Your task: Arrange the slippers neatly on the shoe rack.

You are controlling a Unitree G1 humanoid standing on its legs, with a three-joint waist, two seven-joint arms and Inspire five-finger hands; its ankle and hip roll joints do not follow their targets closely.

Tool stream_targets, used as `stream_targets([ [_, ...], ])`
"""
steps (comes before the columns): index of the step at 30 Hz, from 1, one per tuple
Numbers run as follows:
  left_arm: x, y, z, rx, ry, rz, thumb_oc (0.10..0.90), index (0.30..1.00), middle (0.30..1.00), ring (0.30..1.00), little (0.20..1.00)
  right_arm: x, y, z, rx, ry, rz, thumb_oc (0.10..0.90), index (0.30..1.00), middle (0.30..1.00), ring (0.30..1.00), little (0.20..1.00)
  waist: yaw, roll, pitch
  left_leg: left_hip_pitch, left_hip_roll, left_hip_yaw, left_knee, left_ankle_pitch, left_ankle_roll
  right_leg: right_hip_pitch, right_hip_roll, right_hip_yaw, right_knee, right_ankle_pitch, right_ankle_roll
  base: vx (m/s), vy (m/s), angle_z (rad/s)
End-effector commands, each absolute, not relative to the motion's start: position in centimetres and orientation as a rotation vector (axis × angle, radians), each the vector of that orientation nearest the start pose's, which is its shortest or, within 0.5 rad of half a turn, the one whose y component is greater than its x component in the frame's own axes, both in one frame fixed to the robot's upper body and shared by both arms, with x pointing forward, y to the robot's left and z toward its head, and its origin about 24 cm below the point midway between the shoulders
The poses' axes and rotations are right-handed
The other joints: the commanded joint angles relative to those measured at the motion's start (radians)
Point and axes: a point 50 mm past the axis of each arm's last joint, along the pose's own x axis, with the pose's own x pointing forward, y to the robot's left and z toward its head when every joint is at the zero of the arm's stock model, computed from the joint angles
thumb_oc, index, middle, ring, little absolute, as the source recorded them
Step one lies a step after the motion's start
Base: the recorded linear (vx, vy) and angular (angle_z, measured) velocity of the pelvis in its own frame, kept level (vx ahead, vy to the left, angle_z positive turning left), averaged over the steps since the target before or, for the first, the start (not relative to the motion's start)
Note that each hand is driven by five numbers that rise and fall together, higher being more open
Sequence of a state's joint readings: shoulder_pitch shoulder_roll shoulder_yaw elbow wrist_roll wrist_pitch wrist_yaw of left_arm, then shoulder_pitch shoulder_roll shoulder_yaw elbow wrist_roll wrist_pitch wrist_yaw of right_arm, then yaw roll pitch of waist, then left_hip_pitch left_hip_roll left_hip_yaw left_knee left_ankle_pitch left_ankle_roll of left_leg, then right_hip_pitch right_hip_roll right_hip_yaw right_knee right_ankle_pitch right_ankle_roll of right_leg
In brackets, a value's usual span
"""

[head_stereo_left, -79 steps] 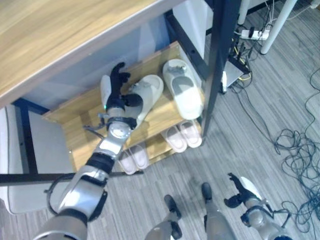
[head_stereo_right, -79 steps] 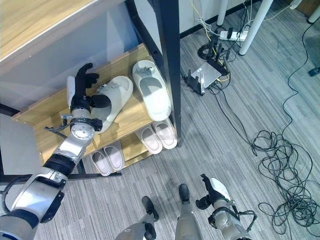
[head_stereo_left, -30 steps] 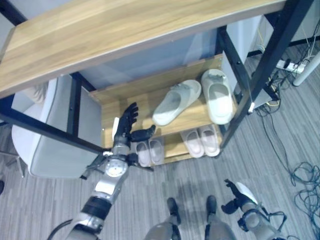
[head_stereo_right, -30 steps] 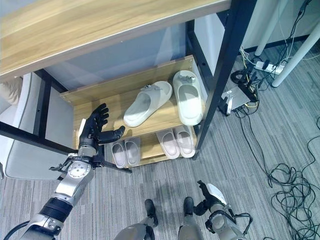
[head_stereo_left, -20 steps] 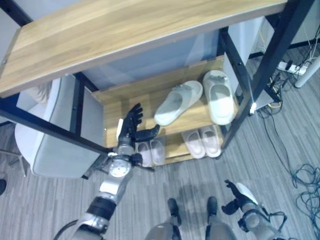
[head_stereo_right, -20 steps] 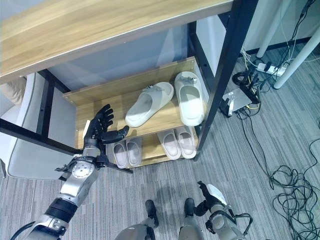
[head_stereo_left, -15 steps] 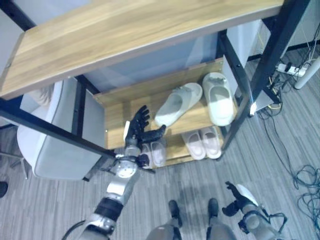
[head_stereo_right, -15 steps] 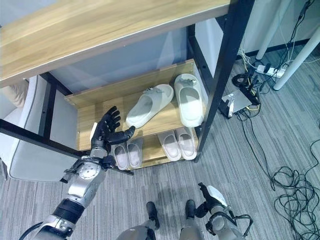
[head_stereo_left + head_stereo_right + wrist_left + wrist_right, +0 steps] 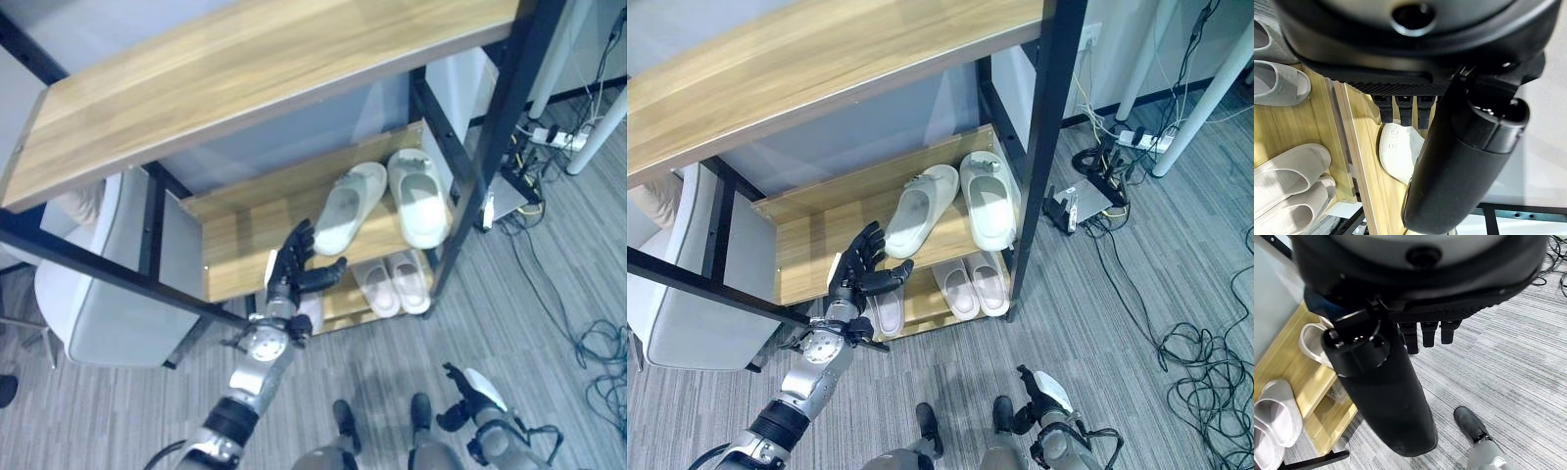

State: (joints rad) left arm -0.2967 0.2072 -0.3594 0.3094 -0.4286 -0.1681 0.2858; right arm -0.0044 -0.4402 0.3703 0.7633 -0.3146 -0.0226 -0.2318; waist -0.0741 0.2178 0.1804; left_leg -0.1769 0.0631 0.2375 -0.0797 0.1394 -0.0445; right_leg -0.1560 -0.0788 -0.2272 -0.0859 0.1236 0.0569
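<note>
Two slippers [image 9: 384,201] side by side on shoe rack [image 9: 235,230].
Left hand [image 9: 860,271] spread open, empty, near rack front; right hand [image 9: 1036,392] low, loosely open.

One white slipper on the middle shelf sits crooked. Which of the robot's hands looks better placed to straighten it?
The left, probably. The left hand is raised, open, in front of the middle shelf, close to the angled slipper. The right hand hangs low over the floor, away from the rack.
</note>
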Motion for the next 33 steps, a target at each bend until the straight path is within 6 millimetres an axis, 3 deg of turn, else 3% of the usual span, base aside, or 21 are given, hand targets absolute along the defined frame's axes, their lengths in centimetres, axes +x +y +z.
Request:
stream_targets([
  [1, 30.7, 6.6, 7.7, -0.209, -0.129, -0.238, 0.8, 0.9, 0.9, 0.9, 0.9, 19.0, -23.6, -9.3, -0.961, 0.577, 0.133, 0.8, 0.9, 0.9, 0.9, 0.9, 0.004, -0.041, -0.031, 0.052, 0.028, 0.029, -0.008, -0.037, -0.072, -0.03, -0.062, -0.083, -0.001, -0.07, 0.101, 0.0, 0.0, 0.0],
  [24, 28.9, 0.6, 8.7, -0.278, -0.118, -0.461, 0.8, 0.9, 0.9, 0.9, 0.9, 19.2, -22.6, -9.8, -0.937, 0.582, 0.136, 0.8, 0.9, 0.9, 0.9, 0.9, -0.014, -0.05, -0.019, 0.062, 0.031, 0.029, -0.008, -0.045, -0.07, -0.025, -0.055, -0.08, -0.001, -0.074, 0.096, 0.0, 0.0, 0.0],
  [33, 27.7, -0.7, 9.3, -0.277, -0.14, -0.551, 0.8, 0.9, 0.9, 0.9, 0.9, 19.3, -21.9, -9.9, -0.923, 0.575, 0.14, 0.8, 0.9, 0.9, 0.9, 0.9, -0.011, -0.046, -0.019, 0.075, 0.028, 0.03, -0.008, -0.053, -0.068, -0.013, -0.056, -0.08, -0.001, -0.079, 0.096, 0.0, 0.0, 0.0],
])
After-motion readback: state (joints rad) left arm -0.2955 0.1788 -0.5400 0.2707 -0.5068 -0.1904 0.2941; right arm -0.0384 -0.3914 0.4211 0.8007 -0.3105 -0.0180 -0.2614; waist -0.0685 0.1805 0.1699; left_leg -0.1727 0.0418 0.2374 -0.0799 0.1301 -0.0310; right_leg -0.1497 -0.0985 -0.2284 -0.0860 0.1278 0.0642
